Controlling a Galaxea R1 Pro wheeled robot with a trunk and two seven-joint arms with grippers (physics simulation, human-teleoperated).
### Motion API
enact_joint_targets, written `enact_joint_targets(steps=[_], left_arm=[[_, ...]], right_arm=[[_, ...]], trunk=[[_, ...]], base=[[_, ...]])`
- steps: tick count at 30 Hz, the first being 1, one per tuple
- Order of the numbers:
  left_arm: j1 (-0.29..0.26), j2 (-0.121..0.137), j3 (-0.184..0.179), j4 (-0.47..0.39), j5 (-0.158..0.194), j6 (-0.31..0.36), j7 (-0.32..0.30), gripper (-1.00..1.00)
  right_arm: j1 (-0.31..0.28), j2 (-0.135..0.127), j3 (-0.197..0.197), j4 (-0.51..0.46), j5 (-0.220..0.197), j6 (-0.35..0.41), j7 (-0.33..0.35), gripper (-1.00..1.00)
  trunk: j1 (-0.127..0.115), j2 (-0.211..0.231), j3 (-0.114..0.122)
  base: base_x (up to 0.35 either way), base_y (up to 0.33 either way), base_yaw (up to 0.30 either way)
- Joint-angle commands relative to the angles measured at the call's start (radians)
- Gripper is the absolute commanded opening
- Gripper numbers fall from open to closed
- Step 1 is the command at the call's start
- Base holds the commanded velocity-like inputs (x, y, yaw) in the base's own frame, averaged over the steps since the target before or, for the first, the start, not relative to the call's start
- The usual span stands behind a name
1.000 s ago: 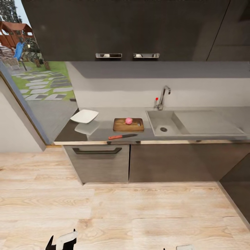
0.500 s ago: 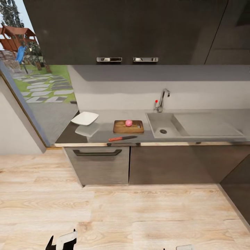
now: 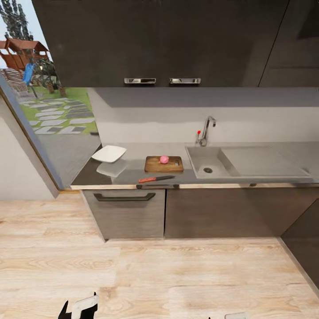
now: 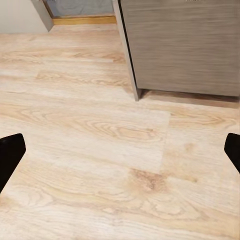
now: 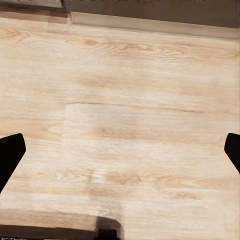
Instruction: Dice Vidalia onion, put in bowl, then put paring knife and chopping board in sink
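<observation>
Across the wooden floor, the grey countertop [image 3: 133, 175] carries the brown chopping board [image 3: 156, 165] with a small pink onion [image 3: 164, 159] resting on it. The red-handled paring knife [image 3: 156, 179] lies near the front edge, just in front of the board. To the board's left stands the white squarish bowl [image 3: 108, 153]. The steel sink [image 3: 201, 157] with its tap [image 3: 205, 130] is to the right. My left gripper [image 4: 120, 155] and right gripper [image 5: 120, 155] hang open and empty over the floor, far from the counter.
Dark upper cabinets [image 3: 159, 44] hang over the counter, and brown base cabinets with a drawer handle [image 3: 124, 197] sit below it. A glass door [image 3: 48, 119] to a garden is at the left. A dark cabinet side [image 3: 305, 248] juts out at the right.
The whole view has shifted: the counter now looks slightly smaller and farther off, so the camera moved. The onion, board, knife and bowl keep their places. Both grippers look unchanged.
</observation>
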Motion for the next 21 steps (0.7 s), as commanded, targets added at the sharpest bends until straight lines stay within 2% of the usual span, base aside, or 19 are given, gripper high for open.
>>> enact_joint_targets(steps=[1, 21], left_arm=[[-0.002, -0.001, -0.008, 0.004, 0.003, -0.004, 0.005, 1.0], [-0.002, -0.001, -0.008, 0.004, 0.003, -0.004, 0.005, 1.0]], right_arm=[[-0.001, -0.001, 0.009, 0.001, -0.004, -0.003, -0.006, 1.0], [-0.001, -0.001, 0.009, 0.001, -0.004, -0.003, -0.006, 1.0]], trunk=[[0.001, -0.002, 0.0], [0.001, -0.002, 0.028]], base=[[0.0, 0.0, 0.0], [0.0, 0.0, 0.0]])
